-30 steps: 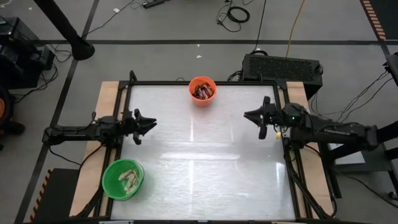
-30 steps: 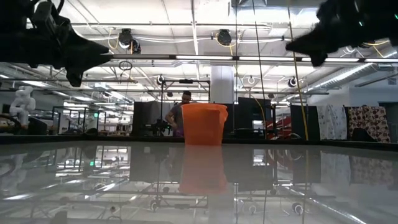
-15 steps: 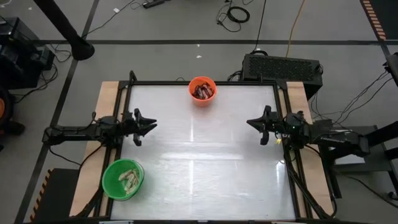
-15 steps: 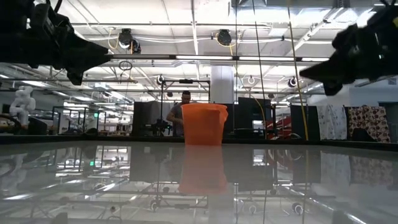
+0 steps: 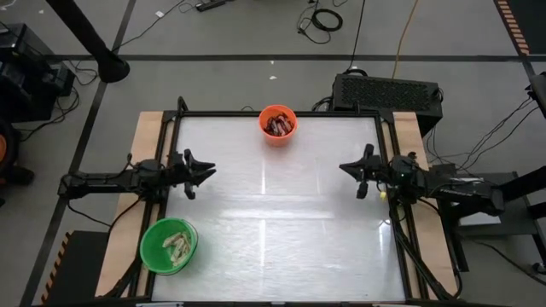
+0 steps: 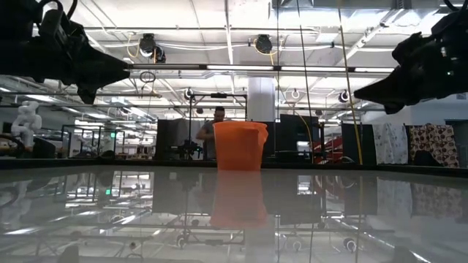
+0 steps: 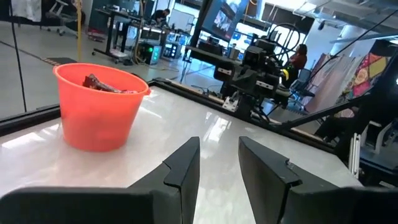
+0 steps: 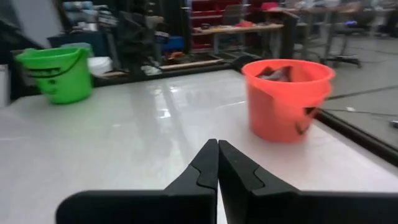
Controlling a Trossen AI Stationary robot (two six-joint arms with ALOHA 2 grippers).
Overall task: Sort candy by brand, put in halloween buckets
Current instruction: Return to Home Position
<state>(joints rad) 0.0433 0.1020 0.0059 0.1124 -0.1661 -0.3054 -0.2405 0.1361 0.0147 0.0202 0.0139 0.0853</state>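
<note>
Sorting looks done: dark candy (image 5: 278, 126) in orange bucket (image 5: 261, 126), pale candy (image 5: 177, 245) in green bucket (image 5: 145, 247). I see no strays on tabletop (image 5: 281, 213) (only homing left). Left pincer (image 5: 208, 170) parted, right pincer (image 5: 344, 168) closed, empty.

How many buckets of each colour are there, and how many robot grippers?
Orange bucket: 1
Green bucket: 1
Grippers: 2, the left gripper and the right gripper, one at each side of the table
Total: 4

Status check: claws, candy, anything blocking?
Left claw open, empty. Right claw shut, empty. Dark candy in orange bucket, pale candy in green bucket. Nothing in the way.
</note>
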